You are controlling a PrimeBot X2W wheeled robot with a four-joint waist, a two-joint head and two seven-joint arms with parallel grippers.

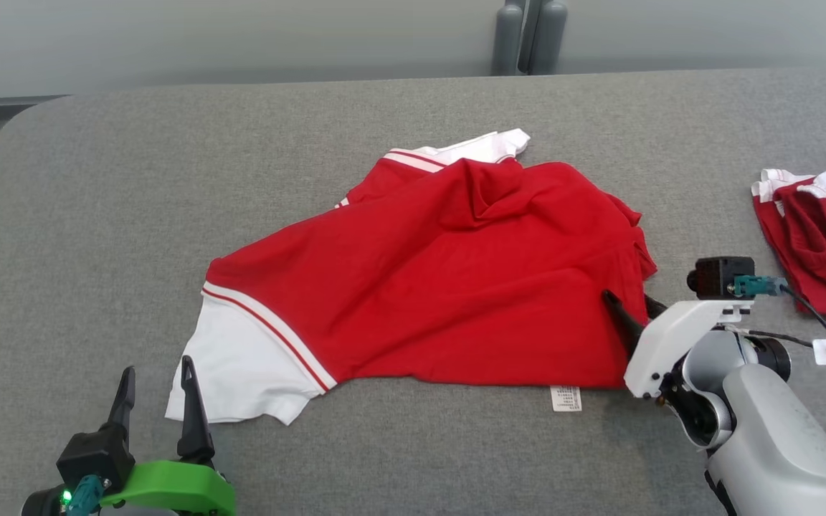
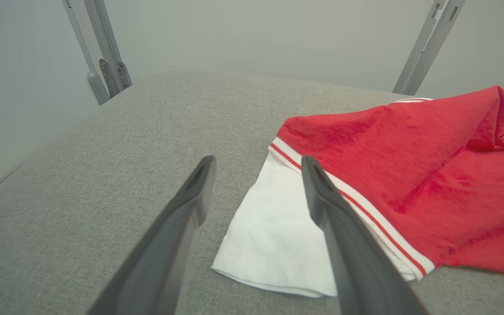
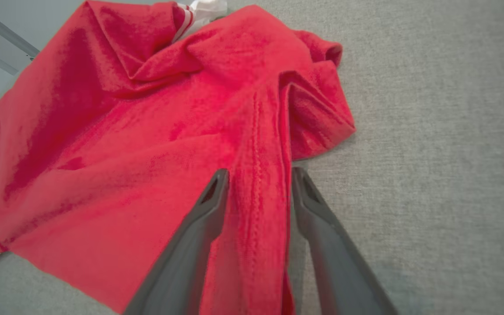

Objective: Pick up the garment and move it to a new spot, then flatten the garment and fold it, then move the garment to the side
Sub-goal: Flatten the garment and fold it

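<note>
Left tool (image 1: 157, 369) hangs wide open and empty, just short of the white sleeve (image 1: 241, 365). I judge it is placed to take that corner.

Right tool (image 3: 260, 173) is partly open, its 2 fingers astride a raised fold at the right edge of the red shirt (image 1: 442, 287). Cloth sits between them but is not yet pinched. This is likely the pick-up hold.

The shirt lies rumpled mid-table (image 1: 97, 215). Its long axis runs diagonally, near left to far right. 1 sleeve points near-left toward me, the other toward the far edge. I cannot tell where the collar is.
</note>
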